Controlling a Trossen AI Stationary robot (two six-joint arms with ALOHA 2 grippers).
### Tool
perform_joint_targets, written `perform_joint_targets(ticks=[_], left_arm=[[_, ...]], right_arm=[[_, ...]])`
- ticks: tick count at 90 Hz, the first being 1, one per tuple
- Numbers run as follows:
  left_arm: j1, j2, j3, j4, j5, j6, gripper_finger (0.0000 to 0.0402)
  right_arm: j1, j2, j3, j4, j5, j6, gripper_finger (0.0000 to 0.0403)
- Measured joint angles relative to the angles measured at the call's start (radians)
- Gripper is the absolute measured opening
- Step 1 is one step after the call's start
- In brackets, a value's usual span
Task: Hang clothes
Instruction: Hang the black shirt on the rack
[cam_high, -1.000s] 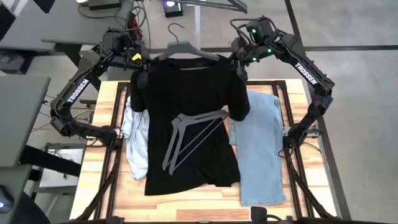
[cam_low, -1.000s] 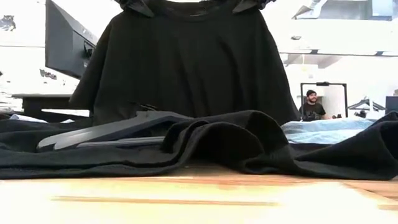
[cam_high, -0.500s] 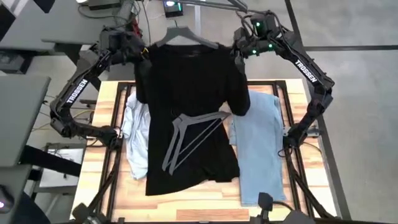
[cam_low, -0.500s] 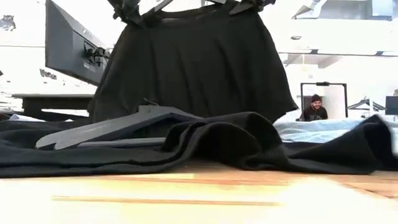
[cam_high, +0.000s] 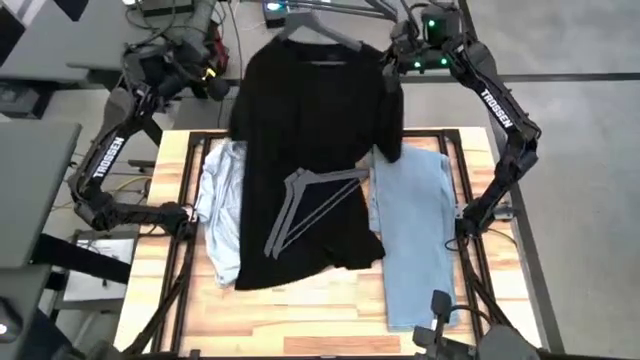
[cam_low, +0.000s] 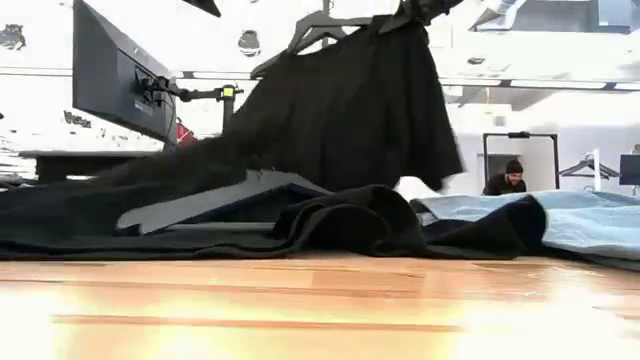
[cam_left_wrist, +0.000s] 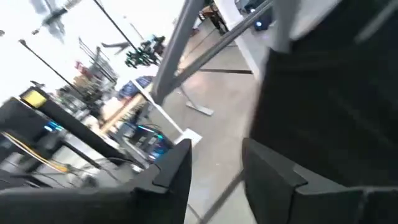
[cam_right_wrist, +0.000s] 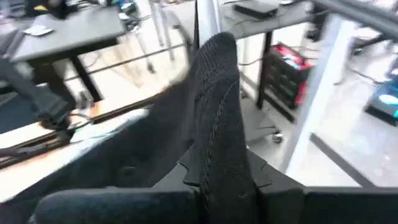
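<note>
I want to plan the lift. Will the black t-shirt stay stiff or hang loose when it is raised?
Probably floppy: the t-shirt drapes from the hanger and bunches in folds on the table. It looks light, and likely to sway. The right gripper pinches a fold that bends over its fingers.

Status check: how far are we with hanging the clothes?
Done: black t-shirt sits on a hanger. In hand: right end effector grips its shoulder, hem trailing on the table; left end effector is open, empty. Left: pale shirt, jeans, spare hangers.
</note>
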Motion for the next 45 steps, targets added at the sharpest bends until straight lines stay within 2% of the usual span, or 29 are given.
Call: perform_joint_targets(ticks=[30, 45], left_arm=[[-0.002, 0.001, 0.0, -0.017, 0.0, -0.108, 0.0123], [-0.013, 0.002, -0.002, -0.056, 0.0, -0.152, 0.0123]], right_arm=[[-0.002, 0.02, 0.0, 0.21, 0.016, 0.103, 0.002], [-0.018, 0.042, 0.0, 0.252, 0.046, 0.143, 0.002]])
